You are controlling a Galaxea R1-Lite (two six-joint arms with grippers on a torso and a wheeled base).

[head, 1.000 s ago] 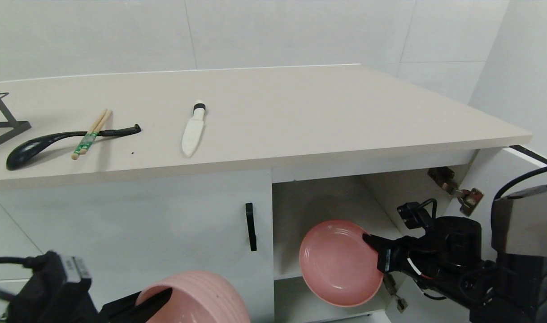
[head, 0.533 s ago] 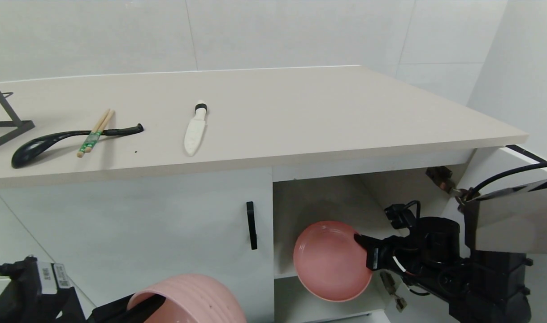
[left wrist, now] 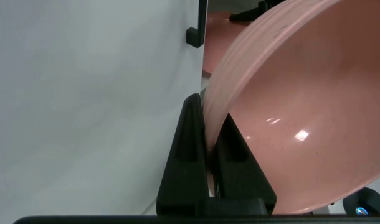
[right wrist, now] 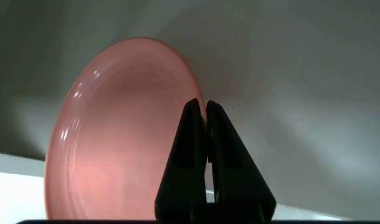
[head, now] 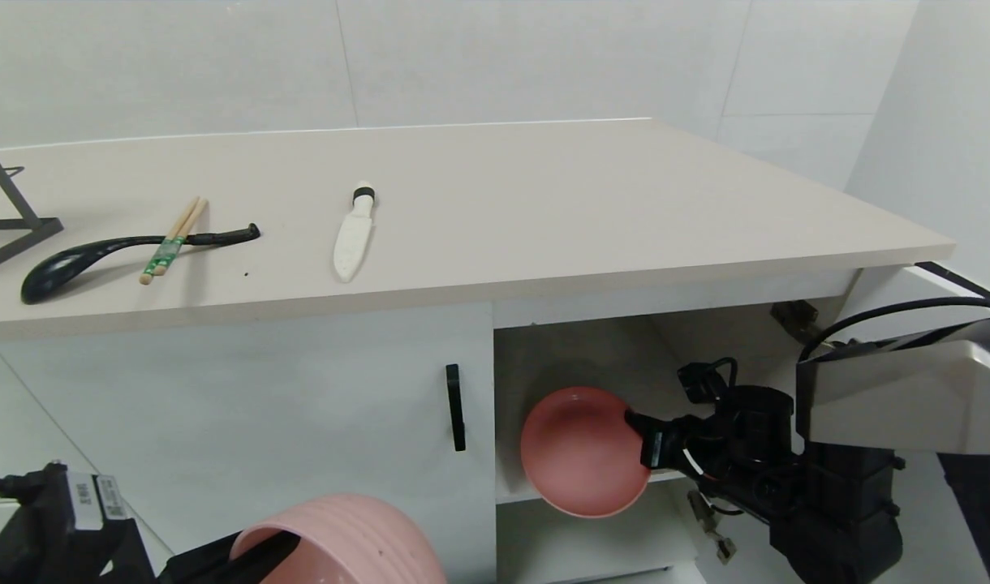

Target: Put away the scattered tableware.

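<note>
My right gripper (head: 634, 427) is shut on the rim of a pink plate (head: 580, 451), held on edge inside the open cabinet (head: 592, 357), just above its shelf. In the right wrist view the fingers pinch the pink plate (right wrist: 124, 130) at its rim, with the right gripper (right wrist: 206, 115) clear of the cabinet's back wall. Low at the front left, my left gripper (head: 256, 550) is shut on the rim of a pink ribbed bowl (head: 345, 539). The left wrist view shows the left gripper (left wrist: 210, 140) clamped on the pink bowl (left wrist: 302, 106). On the counter lie a black ladle (head: 97, 255), chopsticks (head: 169, 243) and a white knife (head: 354, 233).
The left cabinet door (head: 243, 422) is closed, with a black handle (head: 454, 407). The right door (head: 909, 292) hangs open at the right, hinge (head: 791, 316) visible. A black wire rack (head: 8, 219) stands at the counter's left edge. Much of the counter's right half is bare.
My right arm has carried the pink plate leftward and deeper into the cabinet, so the plate looks smaller and higher. The left gripper with the bowl has stayed about where it was.
</note>
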